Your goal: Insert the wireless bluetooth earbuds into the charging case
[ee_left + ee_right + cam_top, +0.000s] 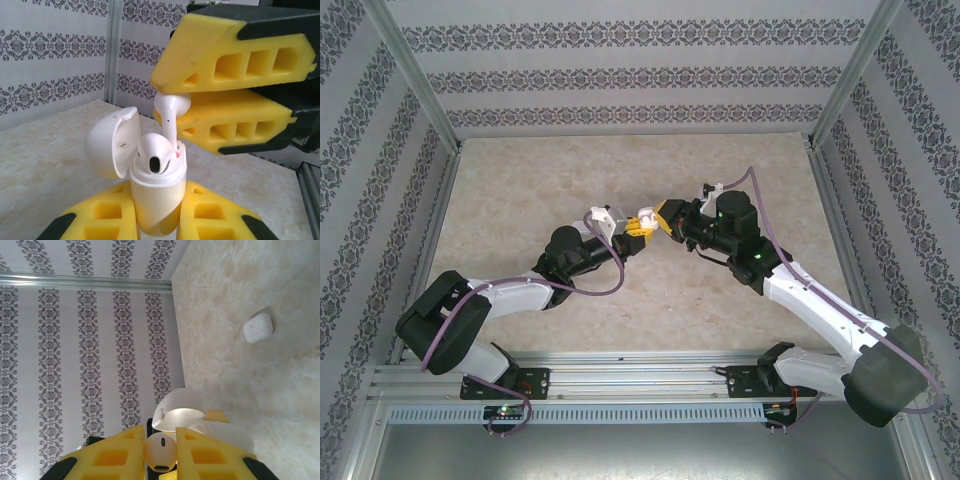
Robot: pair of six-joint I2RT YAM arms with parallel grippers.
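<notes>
Left gripper point(157, 220): clamped on the lower body of the open case point(159, 192), whose lid point(111, 142) is swung back.
Right gripper point(160, 456): pinching the held earbud point(171, 106) by its head, stem pointing down.
Held earbud: straight above the left gripper, stem end at the case mouth, just beside the seated earbud point(154, 152).
Spare case point(258, 328): closed on the table point(235, 280), well apart from the right gripper.

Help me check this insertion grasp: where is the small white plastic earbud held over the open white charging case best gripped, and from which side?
Pinch the small white plastic earbud across its rounded head, coming from the side opposite the open white charging case's flipped-back lid, as the right gripper does. That leaves the slim stem free, pointing at the case.
</notes>
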